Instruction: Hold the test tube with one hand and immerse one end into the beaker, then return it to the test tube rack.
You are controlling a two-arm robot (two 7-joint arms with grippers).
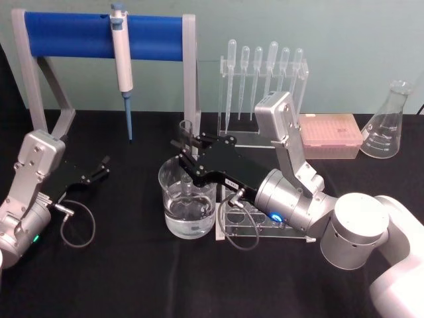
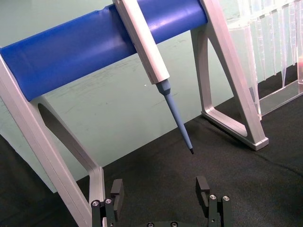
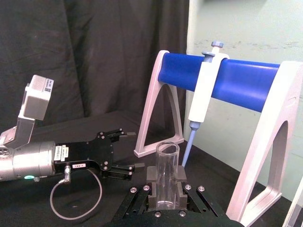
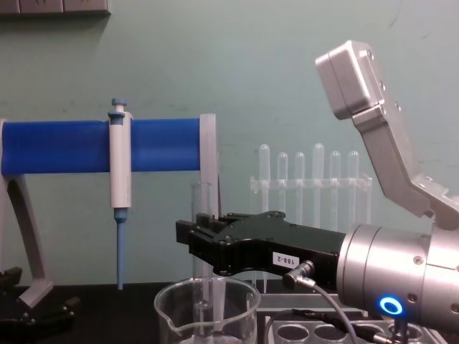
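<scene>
A: Entry, right side first. What do the fingers have?

B: The right gripper (image 1: 189, 151) is clamped on the test tube (image 3: 166, 176), black pads pressed against the clear glass on both sides. Tube upright, open mouth at the top, round cross-section, smooth walls.

A: Position against the beaker?

B: Taking the beaker (image 1: 187, 202) as reference: the tube stands directly over it, and its lower end reaches down inside the rim. Chest view shows the tube's glass continuing below the rolled rim. Beaker is a wide clear cylinder with a pour spout, liquid in the bottom; I cannot tell whether the tube's tip touches that liquid.

A: Any writing?

B: A small white label on the black gripper body, digits too small to read with certainty. Behind it, a silver cylindrical wrist with a lit blue ring.

A: Left side?

B: The left gripper (image 1: 101, 167) is parked well to the left of the beaker, low over the black cloth, fingers spread apart with nothing between them. A grey cable loops off its wrist.

A: Surroundings?

B: Behind and left of the beaker, a white-and-blue pipettor (image 1: 122, 59) hangs on a blue padded bar. Behind the beaker, to the right, clear plastic pipettes (image 1: 265, 73) stand in an acrylic stand. Just right of the beaker, a rack (image 1: 255, 225) with round holes.
</scene>
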